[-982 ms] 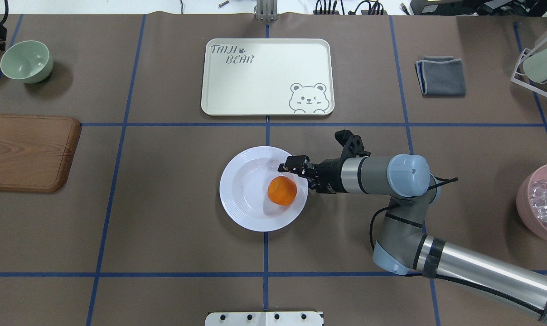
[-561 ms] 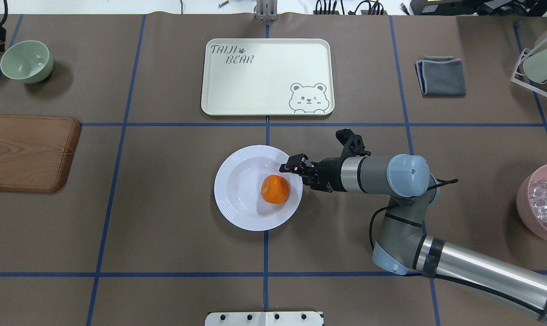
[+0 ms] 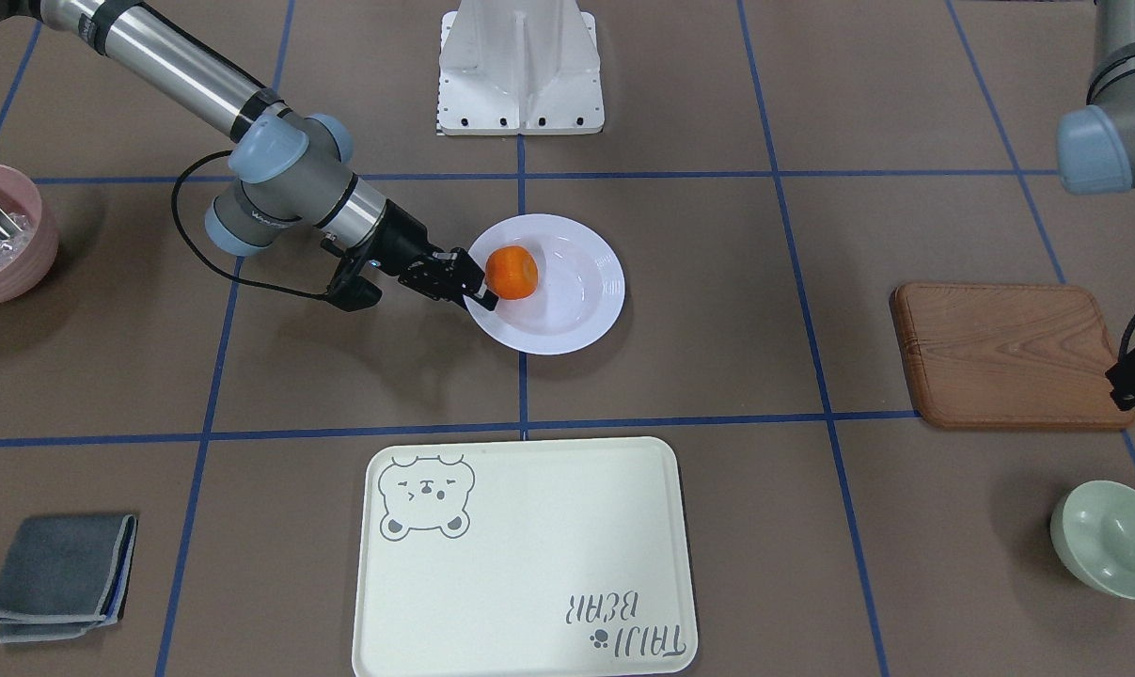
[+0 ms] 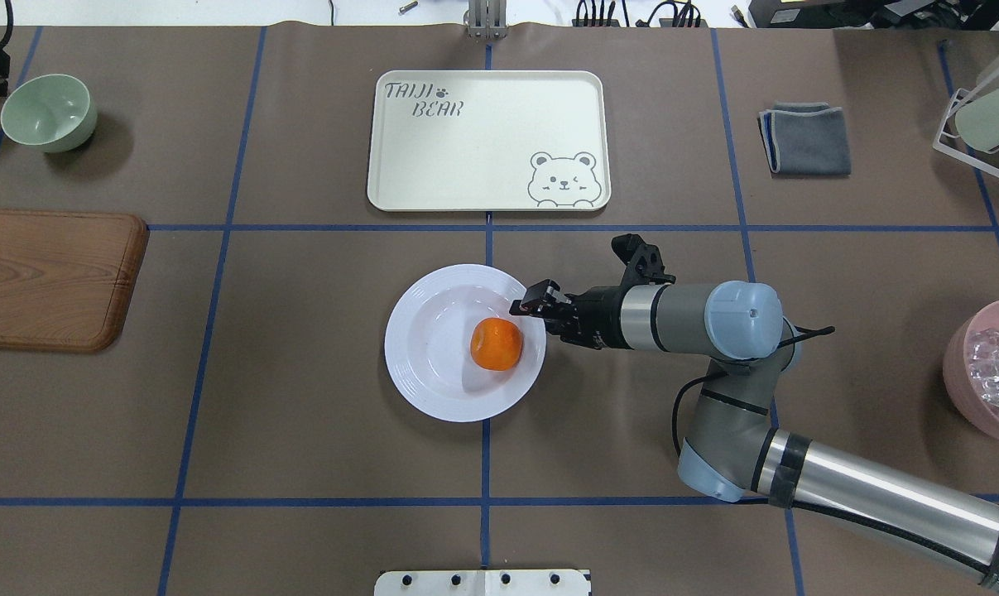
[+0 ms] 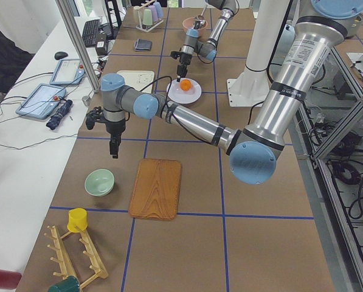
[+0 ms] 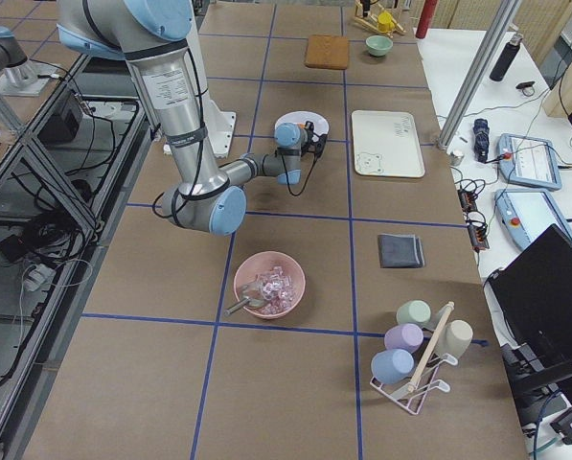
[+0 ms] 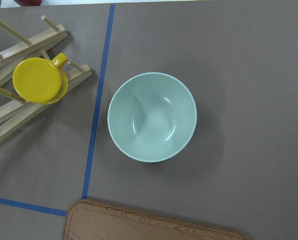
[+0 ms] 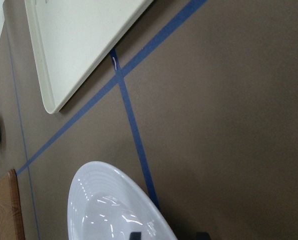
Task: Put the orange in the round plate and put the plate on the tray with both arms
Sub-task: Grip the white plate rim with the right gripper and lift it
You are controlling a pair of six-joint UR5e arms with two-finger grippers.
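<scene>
The orange (image 4: 496,343) lies in the round plate (image 4: 433,372), right of its middle, at the table's centre. My right gripper (image 4: 522,306) is at the plate's right rim and is closing. In the right wrist view one fingertip (image 8: 135,235) is over the plate (image 8: 104,200) and the other is outside the rim, with a gap between them. The tray (image 4: 482,141) lies bare beyond the plate. My left gripper (image 5: 112,149) hangs far off above the pale green bowl (image 7: 152,117). Whether it is open or shut I cannot tell.
A brown wooden board (image 4: 48,277) and the green bowl (image 4: 50,112) are at the left. A folded grey cloth (image 4: 805,139), a cup rack (image 4: 983,116) and a pink bowl (image 4: 987,372) are at the right. A yellow cup (image 7: 39,80) hangs on a wooden rack.
The plate has slid a little to the left with the orange in it. My right gripper has hardly moved at the rim.
</scene>
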